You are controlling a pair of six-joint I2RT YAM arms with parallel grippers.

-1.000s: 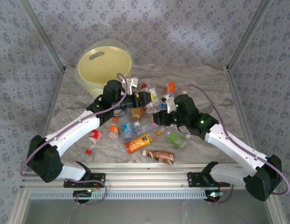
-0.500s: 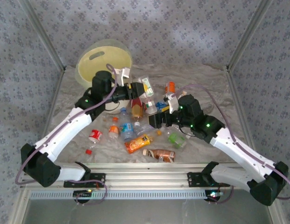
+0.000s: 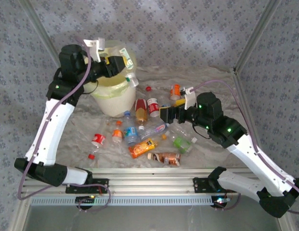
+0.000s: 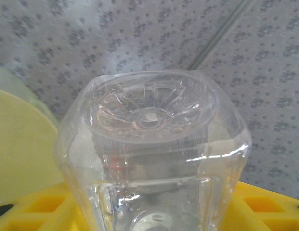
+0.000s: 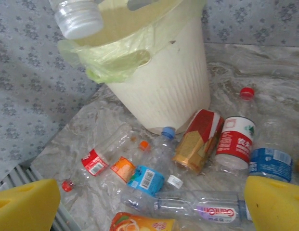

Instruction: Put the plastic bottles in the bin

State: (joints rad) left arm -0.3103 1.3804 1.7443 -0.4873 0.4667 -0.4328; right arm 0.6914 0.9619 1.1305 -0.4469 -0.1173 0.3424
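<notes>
On the desk (image 3: 212, 86), the right end effector (image 3: 169, 110) hung released over loose bottles (image 5: 233, 139) lying just near-right of the bin (image 5: 173, 82). Far left, the left end effector (image 4: 151, 211) gripped a clear bottle (image 4: 151, 144) above the bin; it should release, I judge, only with the bottle wholly inside the rim. The right wrist view caught its cap (image 5: 77, 19) near the liner (image 5: 115, 62); the left wrist view faced its base.

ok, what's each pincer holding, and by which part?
Left pincer grips a clear bottle around its body, above the bin. Right pincer open, holding nothing.
</notes>
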